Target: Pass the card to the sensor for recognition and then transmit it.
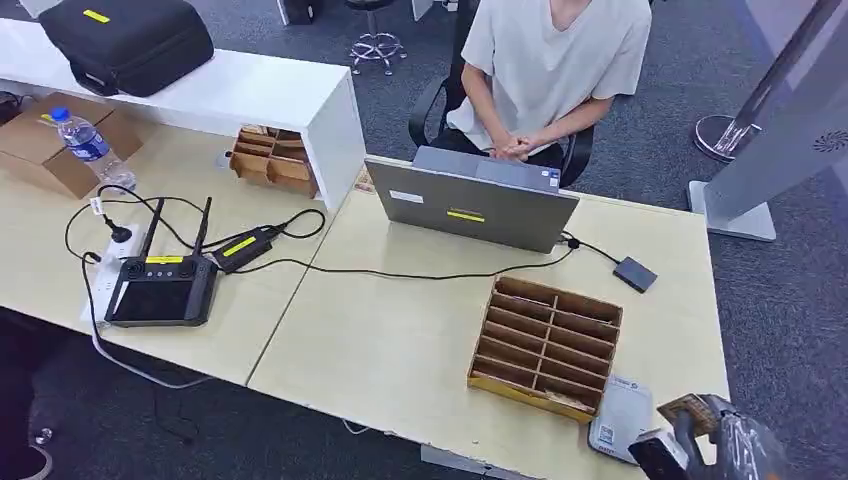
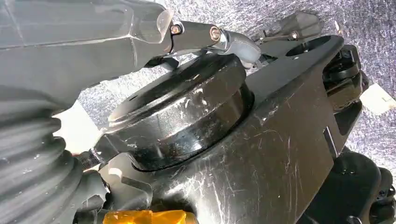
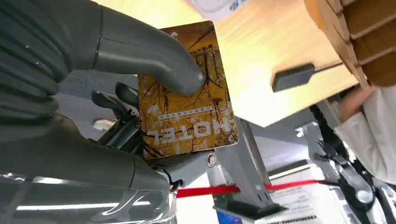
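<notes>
The right hand [image 3: 116,93] is closed on the card [image 3: 187,93], thumb pressed on its printed face so the flat side stays free for reading. The white sensor [image 1: 620,415] lies just beside the hand, at the table [image 1: 400,350] edge.

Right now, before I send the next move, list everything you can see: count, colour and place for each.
card: one, yellow-brown, printed HOTEL, pinched under the right hand's thumb
white sensor pad: one, table's near right edge, beside the tray
wooden slotted tray: one, brown, right table
laptop: one, grey, facing the seated person
small black box: one, cabled, right of the laptop
handheld controller: one, black, left table
water bottle: one, clear, blue cap, by the cardboard box
black case: one, white counter
person: one, pale shirt, seated behind the laptop
right hand: grey, holds the card
</notes>
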Controlling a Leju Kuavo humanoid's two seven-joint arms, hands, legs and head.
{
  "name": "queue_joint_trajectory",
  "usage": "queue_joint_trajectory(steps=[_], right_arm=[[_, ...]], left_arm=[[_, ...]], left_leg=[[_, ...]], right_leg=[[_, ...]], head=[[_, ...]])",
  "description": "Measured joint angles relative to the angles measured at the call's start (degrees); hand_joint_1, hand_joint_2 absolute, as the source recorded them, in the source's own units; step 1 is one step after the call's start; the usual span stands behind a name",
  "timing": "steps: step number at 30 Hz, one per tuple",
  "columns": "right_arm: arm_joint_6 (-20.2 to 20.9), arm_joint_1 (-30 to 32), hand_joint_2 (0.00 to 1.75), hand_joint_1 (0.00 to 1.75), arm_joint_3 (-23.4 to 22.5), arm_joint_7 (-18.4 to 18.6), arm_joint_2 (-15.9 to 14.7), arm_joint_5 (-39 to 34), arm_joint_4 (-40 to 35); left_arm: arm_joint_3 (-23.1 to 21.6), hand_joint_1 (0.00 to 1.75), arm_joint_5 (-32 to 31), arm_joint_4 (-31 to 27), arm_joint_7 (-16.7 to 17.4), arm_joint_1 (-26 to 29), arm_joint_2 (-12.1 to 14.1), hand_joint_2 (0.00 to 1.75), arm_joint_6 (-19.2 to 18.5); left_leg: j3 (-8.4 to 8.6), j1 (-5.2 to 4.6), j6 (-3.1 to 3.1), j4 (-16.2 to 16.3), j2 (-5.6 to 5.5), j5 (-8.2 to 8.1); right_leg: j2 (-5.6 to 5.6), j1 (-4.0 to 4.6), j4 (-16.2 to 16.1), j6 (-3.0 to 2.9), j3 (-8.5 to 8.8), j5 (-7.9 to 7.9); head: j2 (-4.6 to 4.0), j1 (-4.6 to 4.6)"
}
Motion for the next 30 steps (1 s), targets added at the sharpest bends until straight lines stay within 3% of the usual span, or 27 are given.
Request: queue_joint_trajectory(steps=[30], right_arm=[[-0.20,0.06,1.75,1.75,5.49,1.22,1.70,-3.50,6.71]], left_arm=[[-0.96,0.00,1.12,0.00,-0.11,-0.04,0.00,1.75,0.17]], left_leg=[[0.02,0.00,0.00,0.00,0.04,0.00]], right_leg=[[0.02,0.00,0.00,0.00,0.02,0.00]], head=[[0.00,0.00]])
